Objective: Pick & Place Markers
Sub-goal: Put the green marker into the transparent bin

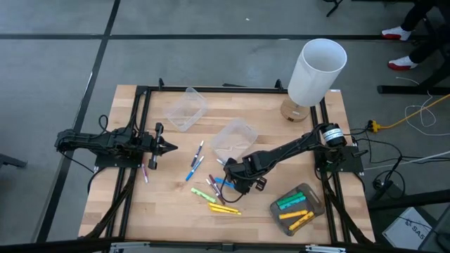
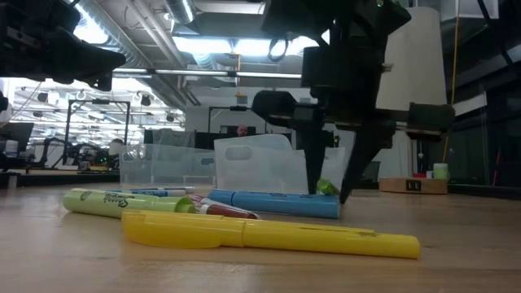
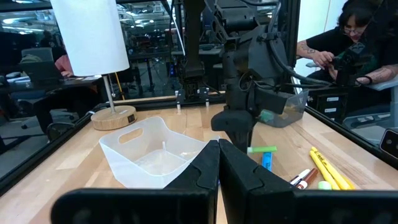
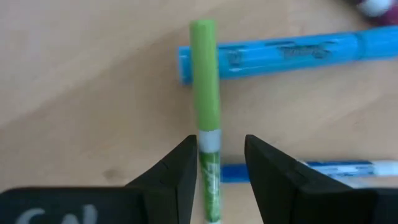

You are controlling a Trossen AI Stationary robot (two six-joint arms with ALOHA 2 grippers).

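Right gripper (image 4: 221, 163) at lower centre of frame, fingers part-open, straddling a green marker (image 4: 206, 93), apparently touching. Left gripper (image 3: 217, 163) fully closed, empty.

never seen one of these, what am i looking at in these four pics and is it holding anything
It is a two-armed robot at a wooden table. One picture looks straight down, one sits at table height, and two come from cameras on the wrists. The right gripper is down among loose markers, its fingers either side of a green marker; whether they grip it is unclear. A light blue marker lies beneath it. The left gripper waits shut and empty at the left. Two clear tubs are empty; a third tub already holds green and yellow markers.
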